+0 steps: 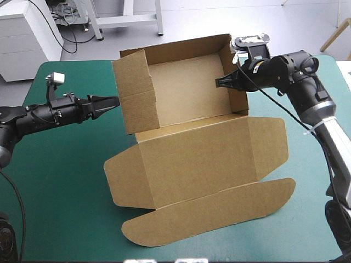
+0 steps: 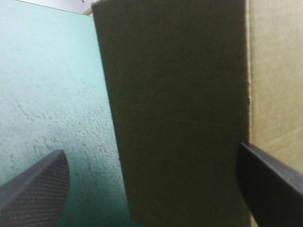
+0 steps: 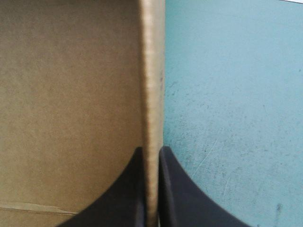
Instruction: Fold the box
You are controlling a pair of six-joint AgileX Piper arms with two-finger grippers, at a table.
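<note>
The brown box (image 1: pixel 186 87) stands as an open tray at the back middle of the table, its walls raised. Its lid (image 1: pixel 203 159) lies flat toward the front edge with rounded flaps spread. My right gripper (image 1: pixel 222 82) reaches over the tray's right wall (image 1: pixel 237 82). In the right wrist view that gripper (image 3: pixel 152 163) pinches the wall's top edge (image 3: pixel 152 71), one finger inside and one outside. My left gripper (image 1: pixel 109 102) is at the outside of the left wall (image 1: pixel 134 93). In its own view the left gripper (image 2: pixel 150 149) stands open, with the wall panel (image 2: pixel 180 109) between and just ahead of the fingers.
The teal-green cover (image 1: pixel 60 181) shows bare to the left of the box and along the right side (image 1: pixel 312 181). The lid's front flap (image 1: pixel 208 219) reaches close to the table's front edge.
</note>
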